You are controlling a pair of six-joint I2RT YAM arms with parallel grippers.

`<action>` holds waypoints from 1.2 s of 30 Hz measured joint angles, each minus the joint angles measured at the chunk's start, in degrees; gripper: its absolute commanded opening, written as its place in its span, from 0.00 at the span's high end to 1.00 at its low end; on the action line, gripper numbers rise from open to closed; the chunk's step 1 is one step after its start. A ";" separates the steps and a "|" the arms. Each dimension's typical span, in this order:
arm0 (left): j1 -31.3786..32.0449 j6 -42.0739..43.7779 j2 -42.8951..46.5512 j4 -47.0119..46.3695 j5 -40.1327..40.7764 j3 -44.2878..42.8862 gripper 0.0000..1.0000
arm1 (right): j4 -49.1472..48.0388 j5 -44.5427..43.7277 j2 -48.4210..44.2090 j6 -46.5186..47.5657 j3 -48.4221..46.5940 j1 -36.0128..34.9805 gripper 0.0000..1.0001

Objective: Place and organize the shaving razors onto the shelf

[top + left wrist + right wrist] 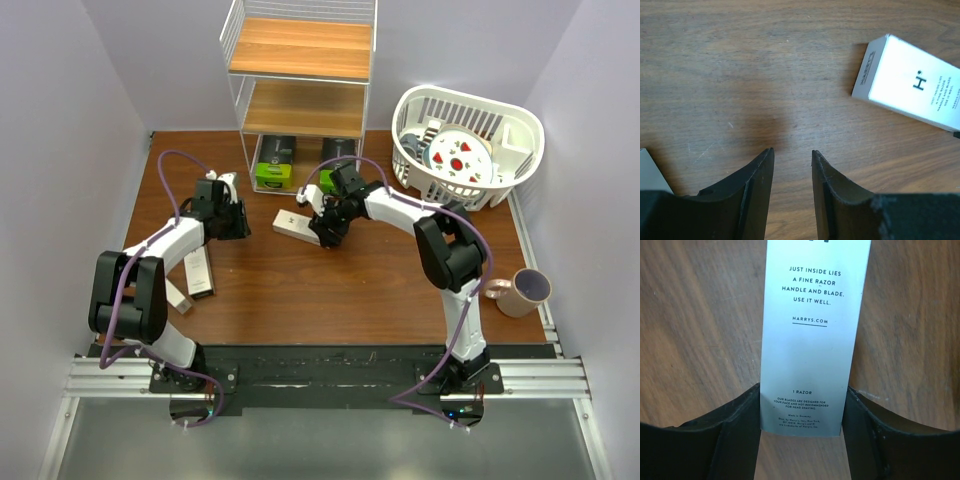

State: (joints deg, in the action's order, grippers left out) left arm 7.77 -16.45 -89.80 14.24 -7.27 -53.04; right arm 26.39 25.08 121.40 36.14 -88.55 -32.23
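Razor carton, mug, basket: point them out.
razor carton [810, 340], right wrist view, printed top face.
mug [530, 286], top view, its opening.
basket [485, 112], top view, far wall.

Top camera high, facing down; wrist cameras close over table [740, 75], sharing white carton [810, 340].

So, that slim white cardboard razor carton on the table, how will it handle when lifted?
Probably light and stiff: the slim white cardboard carton is labelled one razor. Its flat sides shouldn't roll. The glossy face might slip in the right gripper.
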 measured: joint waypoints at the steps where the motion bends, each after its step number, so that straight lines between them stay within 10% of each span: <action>1: 0.00 0.00 0.00 0.00 0.00 0.00 0.60 | 0.00 -0.37 -0.35 -1.66 0.00 -0.02 0.45; 16: 0.00 -0.04 -0.70 -0.02 -1.11 -1.86 0.60 | -9.99 -6.54 -24.52 -34.32 0.15 -0.09 0.46; 36: 0.00 -0.55 -0.94 -1.55 -4.57 -1.60 0.59 | -12.85 -24.35 -15.08 -61.86 -12.81 3.10 0.46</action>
State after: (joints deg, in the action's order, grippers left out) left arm 7.77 -16.99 -90.74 12.69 -11.84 -54.63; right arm 13.54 0.73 106.32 -25.71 -101.36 -29.12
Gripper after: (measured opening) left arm 0.406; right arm 0.592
